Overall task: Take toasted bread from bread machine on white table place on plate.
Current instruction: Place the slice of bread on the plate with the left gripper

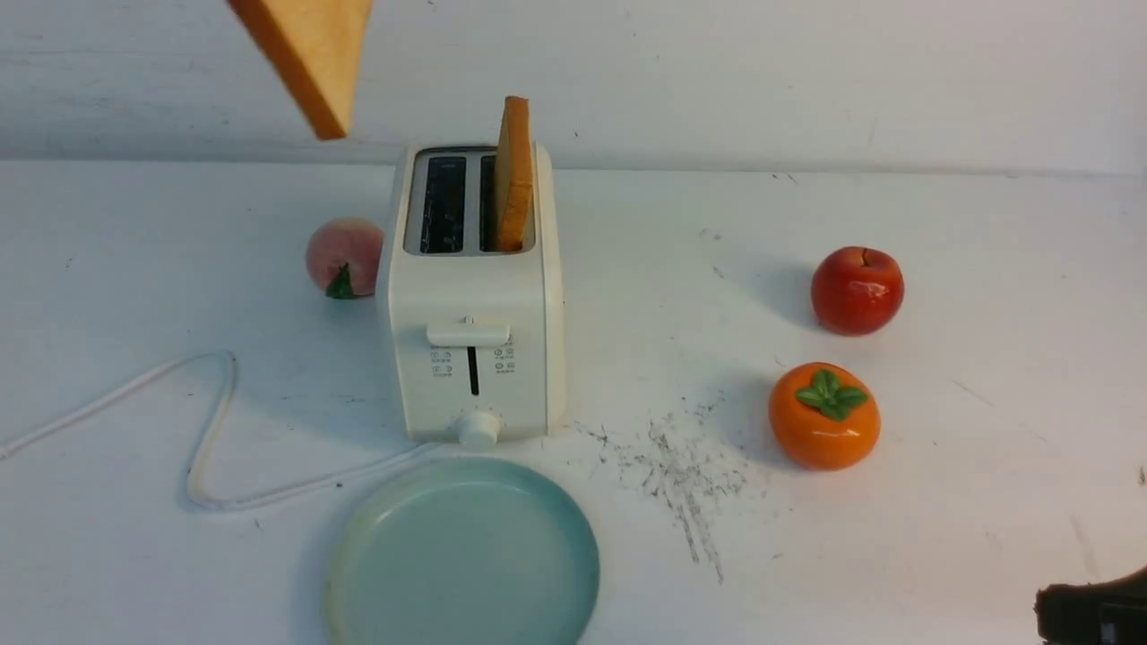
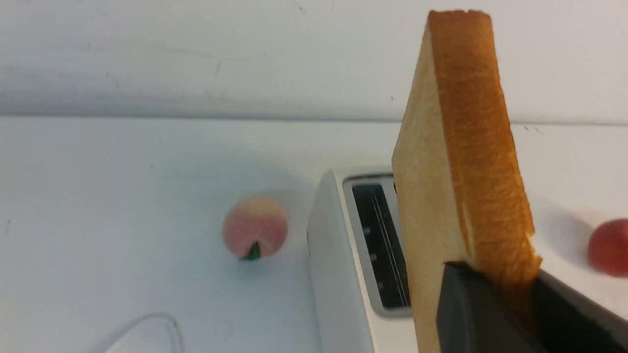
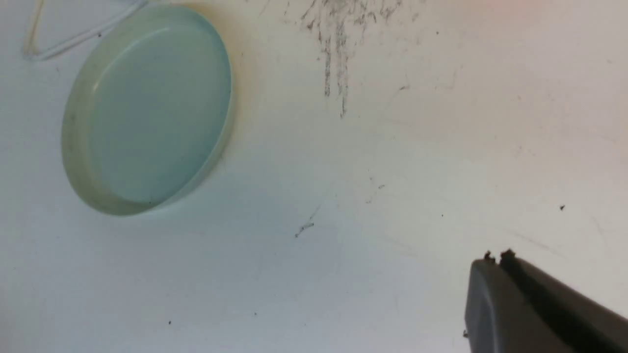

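The left gripper (image 2: 510,294) pinches a toast slice (image 2: 461,147) high over the toaster (image 1: 475,296).
Its jaws are closed to the slice's thickness, gripping one edge. A second slice (image 1: 513,175) stands in the toaster's right slot. The plate (image 1: 573,528) lies just in front of the toaster on the table (image 1: 896,537). The right gripper (image 3: 496,258) is closed tight, holding nothing, above the table.

I see one golden toast slice (image 1: 309,54) tilted in the air, another slice (image 1: 513,175) upright in the right slot of the cream toaster (image 1: 475,305), with the teal plate (image 1: 466,564) just before it on the white table (image 1: 941,224).
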`<state>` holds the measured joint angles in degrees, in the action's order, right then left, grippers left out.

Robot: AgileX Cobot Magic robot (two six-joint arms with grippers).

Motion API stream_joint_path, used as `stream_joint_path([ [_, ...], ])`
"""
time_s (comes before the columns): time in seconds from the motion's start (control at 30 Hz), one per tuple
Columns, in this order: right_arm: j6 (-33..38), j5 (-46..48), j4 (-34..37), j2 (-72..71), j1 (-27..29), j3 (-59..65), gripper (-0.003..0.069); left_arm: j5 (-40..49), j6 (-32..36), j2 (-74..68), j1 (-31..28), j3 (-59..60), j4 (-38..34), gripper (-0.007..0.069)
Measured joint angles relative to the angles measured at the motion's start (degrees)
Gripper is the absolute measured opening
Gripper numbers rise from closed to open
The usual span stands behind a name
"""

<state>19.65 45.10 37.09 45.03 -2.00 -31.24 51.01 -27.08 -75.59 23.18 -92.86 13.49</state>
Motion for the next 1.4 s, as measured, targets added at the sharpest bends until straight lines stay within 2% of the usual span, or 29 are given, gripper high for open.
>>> stream_joint_path([
  [0.13,0.00,-0.47,1.41,0.00,0.00,0.00,0.0004,-1.16,2.24,7.39,0.00,9.59,-7.40,0.0067],
  [0.23,0.00,-0.42,2.15,0.00,0.00,0.00,0.0004,-8.66,3.84,13.42,0.00,26.27,-16.62,0.0067],
  [0.27,0.00,-0.42,2.12,0.00,0.00,0.00,0.0004,-8.66,3.85,13.42,0.00,27.28,-16.62,0.0067],
  [0.3,0.00,-0.42,2.52,0.00,0.00,0.00,0.0004,-13.85,4.27,15.00,0.00,37.25,-21.88,0.0067],
  [0.37,0.00,-0.30,2.98,0.00,0.00,0.00,0.0004,-19.23,5.63,15.14,0.00,45.28,-27.11,0.0067],
  [0.43,0.00,-0.18,3.59,0.00,0.00,0.00,0.0004,-26.03,9.44,14.88,0.00,52.49,-33.76,0.0067],
  [0.5,0.00,-0.01,3.99,0.00,0.00,0.00,0.0005,-28.86,11.50,14.88,0.00,55.23,-36.90,0.0067],
  [0.53,0.00,0.10,4.53,0.00,0.00,0.00,0.0006,-33.01,14.90,14.68,0.00,58.39,-42.00,0.0067],
  [0.67,0.00,0.24,5.16,0.00,0.00,0.00,0.0009,-38.49,22.29,12.68,0.00,61.47,-51.86,0.0067],
  [0.97,0.00,0.25,5.48,0.00,0.00,0.00,0.0017,-40.47,36.93,3.41,0.00,61.53,-68.38,0.0067],
  [1.27,0.00,0.25,5.76,0.00,0.00,0.00,0.0025,-41.86,51.27,-1.11,0.00,61.53,-79.50,0.0067],
  [1.4,0.00,0.37,5.76,0.00,0.00,0.00,0.0024,-41.91,53.57,-1.15,0.00,61.47,-80.88,0.0082],
])
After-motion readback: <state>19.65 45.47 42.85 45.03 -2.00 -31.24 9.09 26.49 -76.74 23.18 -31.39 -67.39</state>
